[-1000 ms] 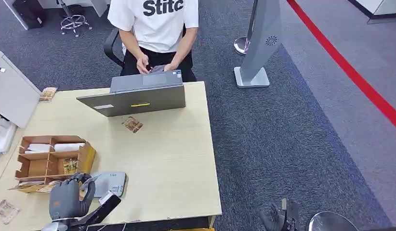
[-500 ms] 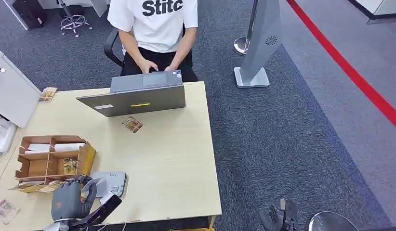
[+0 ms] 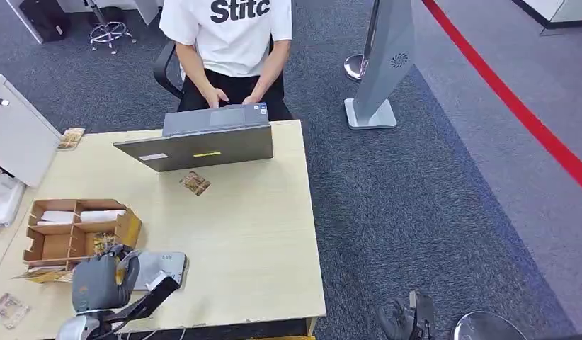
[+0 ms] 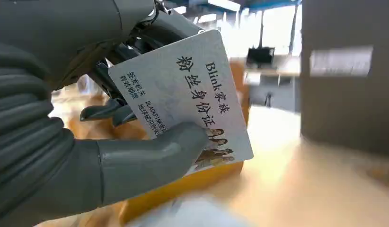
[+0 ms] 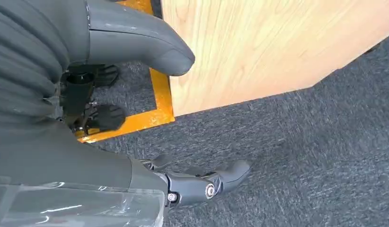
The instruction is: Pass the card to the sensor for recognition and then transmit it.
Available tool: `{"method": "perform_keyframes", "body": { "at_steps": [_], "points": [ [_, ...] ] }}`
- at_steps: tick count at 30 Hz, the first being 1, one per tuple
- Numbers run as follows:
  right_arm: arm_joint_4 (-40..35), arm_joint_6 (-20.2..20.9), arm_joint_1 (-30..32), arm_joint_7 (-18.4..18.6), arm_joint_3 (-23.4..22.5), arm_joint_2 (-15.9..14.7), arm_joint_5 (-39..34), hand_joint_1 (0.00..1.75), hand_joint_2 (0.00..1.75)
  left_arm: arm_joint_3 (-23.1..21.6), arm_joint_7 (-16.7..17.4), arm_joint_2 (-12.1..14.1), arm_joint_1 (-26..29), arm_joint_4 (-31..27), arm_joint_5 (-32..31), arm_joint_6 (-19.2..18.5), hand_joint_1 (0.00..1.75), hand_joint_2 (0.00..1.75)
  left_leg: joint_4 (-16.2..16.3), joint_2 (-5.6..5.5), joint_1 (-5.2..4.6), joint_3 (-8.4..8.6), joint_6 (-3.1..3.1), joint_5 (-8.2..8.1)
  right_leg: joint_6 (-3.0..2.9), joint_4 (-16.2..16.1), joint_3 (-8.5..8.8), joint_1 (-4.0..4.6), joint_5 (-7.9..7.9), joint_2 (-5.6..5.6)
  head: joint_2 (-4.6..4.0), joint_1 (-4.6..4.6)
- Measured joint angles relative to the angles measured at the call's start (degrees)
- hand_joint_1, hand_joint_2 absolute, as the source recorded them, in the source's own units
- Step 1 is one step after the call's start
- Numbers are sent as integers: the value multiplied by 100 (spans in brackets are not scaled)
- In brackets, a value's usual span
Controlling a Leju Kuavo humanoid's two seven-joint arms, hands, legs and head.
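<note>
My left hand (image 3: 99, 282) hovers over the table's near left corner, between the cardboard card box (image 3: 77, 230) and the flat grey sensor (image 3: 163, 268). In the left wrist view the thumb (image 4: 150, 158) and darker fingers pinch a white printed card (image 4: 183, 90), held upright. My right hand (image 3: 408, 319) hangs beside the table over the carpet. Its fingers (image 5: 207, 182) are apart, with nothing in them.
A person sits behind an open grey laptop (image 3: 203, 142) at the table's far edge, hands in their lap. Loose cards lie on the table (image 3: 195, 183), (image 3: 71, 137), (image 3: 6, 309). A white cabinet (image 3: 15, 134) stands at the left, a grey floor stand (image 3: 380, 64) on the right.
My left hand with the card has shifted slightly away from the table's front edge, toward the box. The person's hands have stayed low at their lap.
</note>
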Motion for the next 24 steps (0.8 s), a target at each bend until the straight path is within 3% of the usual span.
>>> {"method": "perform_keyframes", "body": {
  "at_steps": [8,16,24],
  "points": [
    [0,24,-28,-9,133,0,-17,0,175,-33,98,238,-663,-240,-139,-15,175,175,1,-1,2,1,-5,4,-3,2,-4,0,7,1,0,0],
    [-26,31,-85,0,402,0,-127,0,175,-37,319,583,-1974,-56,-63,-181,175,175,1,0,6,-1,-15,14,-9,4,-4,2,20,4,2,0],
    [-42,-24,-101,0,620,0,-337,0,175,-37,505,699,-2390,225,-208,-90,175,175,1,2,6,-3,-15,14,-8,4,-9,2,20,8,2,-2]
  ]
}}
